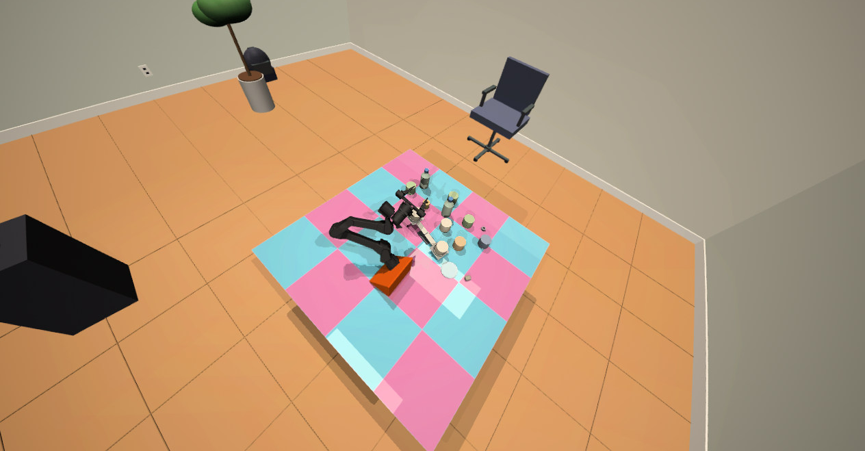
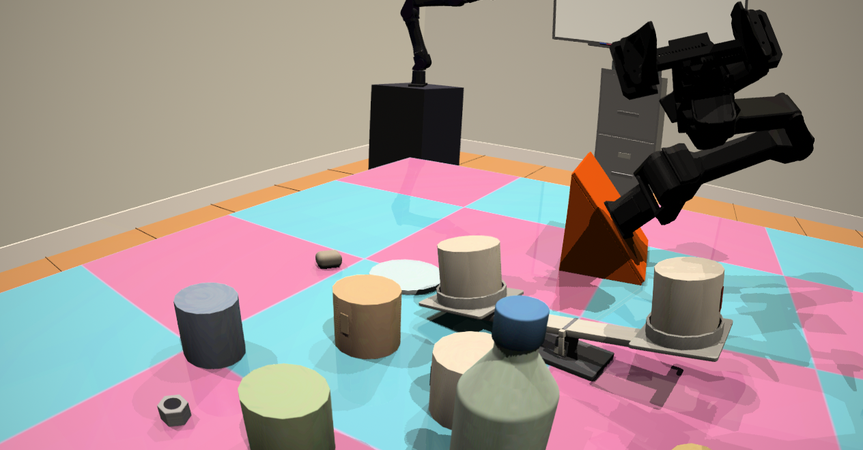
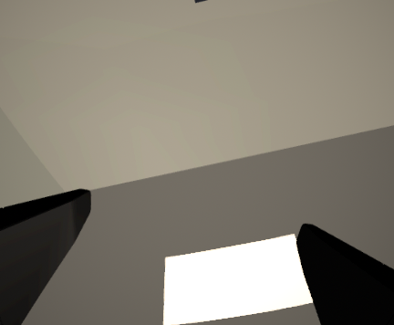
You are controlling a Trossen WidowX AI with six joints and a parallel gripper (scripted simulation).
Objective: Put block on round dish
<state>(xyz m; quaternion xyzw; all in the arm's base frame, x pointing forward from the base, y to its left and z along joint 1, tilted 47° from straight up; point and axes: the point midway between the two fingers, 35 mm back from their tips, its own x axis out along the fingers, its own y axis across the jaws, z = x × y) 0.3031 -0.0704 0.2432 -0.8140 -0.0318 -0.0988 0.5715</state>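
Note:
The balance (image 1: 425,232) (image 2: 610,330) bears one cream cup (image 1: 440,247) (image 2: 470,268) on the pan near the dish and an identical cup (image 1: 414,218) (image 2: 687,298) on the other pan. Both cups are upright on their pans. Which pan is lower is hard to tell. No block shows; whatever is beneath either cup is hidden. The white round dish (image 1: 448,270) (image 2: 403,275) is bare. My gripper (image 1: 419,196) (image 2: 694,16) (image 3: 196,218) is open and empty, raised high and apart from both cups. The wrist view shows only its fingers, walls and a bright panel.
An orange cup (image 1: 459,243) (image 2: 366,317), a grey cup (image 1: 484,241) (image 2: 209,326), a green cup (image 1: 468,221) (image 2: 287,410) and another cream cup (image 1: 445,224) (image 2: 446,380) stand near the balance. A blue-capped bottle (image 1: 447,207) (image 2: 506,395), a nut (image 1: 483,228) (image 2: 173,412) and a small capsule (image 1: 467,278) (image 2: 328,259) also stand around.

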